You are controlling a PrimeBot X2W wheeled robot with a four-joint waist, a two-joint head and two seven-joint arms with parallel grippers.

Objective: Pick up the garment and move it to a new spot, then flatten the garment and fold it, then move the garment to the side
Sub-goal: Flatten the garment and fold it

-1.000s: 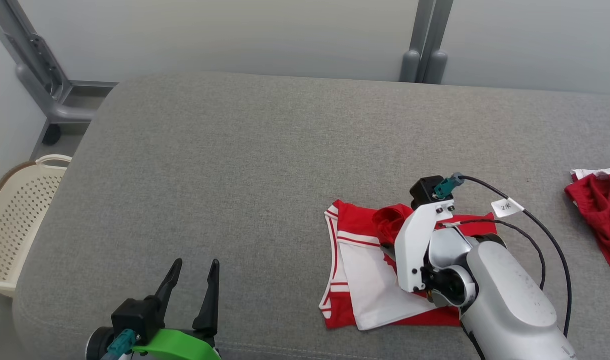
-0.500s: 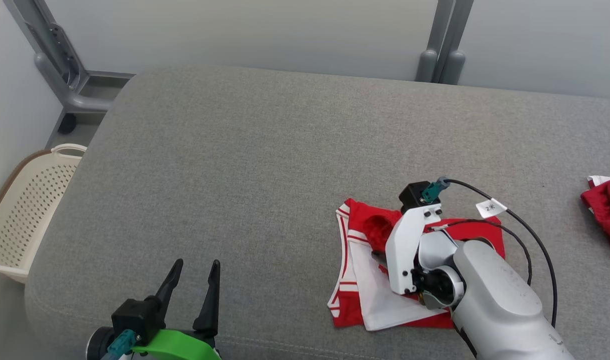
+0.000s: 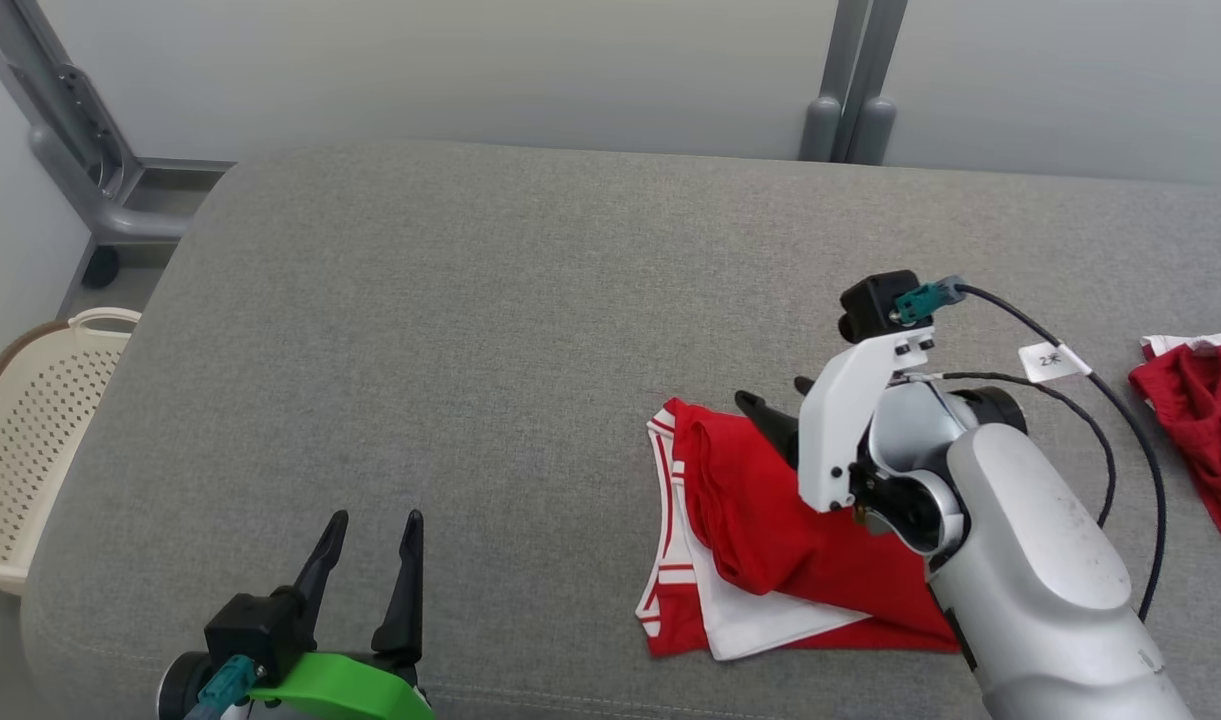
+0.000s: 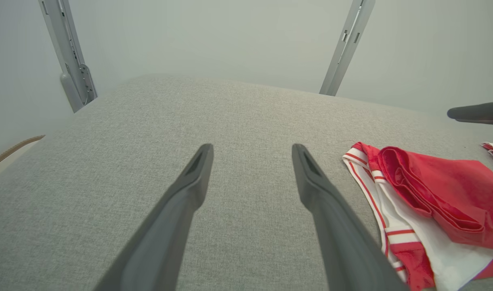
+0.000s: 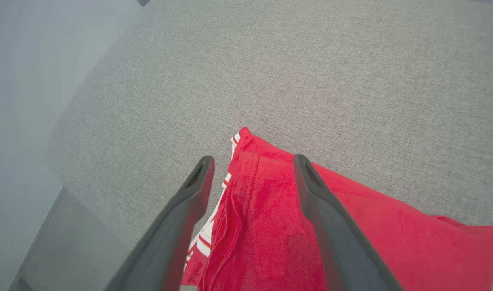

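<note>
Grey cushion (image 3: 470, 330), garment (image 3: 760, 510) below wide right pincer (image 5: 253, 161), left pincer (image 3: 375, 520) wide, head-view basket (image 3: 30, 440)

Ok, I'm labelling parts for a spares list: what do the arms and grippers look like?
The left gripper and right gripper each have two long dark tapering fingers. The left wrist has a green bracket, the right a white bracket on a silver forearm. A black cable with a white tag leaves the right's teal connector.
</note>
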